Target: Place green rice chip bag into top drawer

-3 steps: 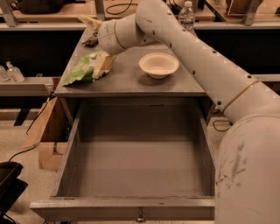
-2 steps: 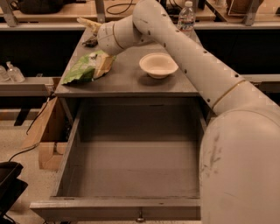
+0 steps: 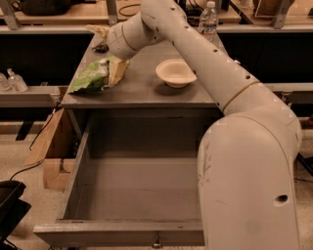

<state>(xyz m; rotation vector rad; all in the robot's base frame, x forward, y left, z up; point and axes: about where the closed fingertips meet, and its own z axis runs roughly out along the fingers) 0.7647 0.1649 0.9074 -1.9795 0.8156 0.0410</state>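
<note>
The green rice chip bag (image 3: pixel 92 78) lies crinkled on the left part of the grey cabinet top (image 3: pixel 146 93), near its left front corner. My gripper (image 3: pixel 116 66) is at the bag's right end, reaching down from the white wrist; it is at the bag, but I cannot tell if it holds it. The top drawer (image 3: pixel 122 232) stands pulled fully out below the top, with nothing visible inside. Its small metal pull (image 3: pixel 156 242) shows at the bottom edge. My white arm covers the drawer's right side.
A white bowl (image 3: pixel 175 73) sits on the cabinet top right of the bag. A dark item (image 3: pixel 101 47) lies at the back left. A water bottle (image 3: pixel 208 14) stands behind. A cardboard box (image 3: pixel 49 151) sits on the floor at left.
My arm's near segment has swung left and fills more of the right side. The gripper stays at the bag's right end, and the bag has not visibly moved.
</note>
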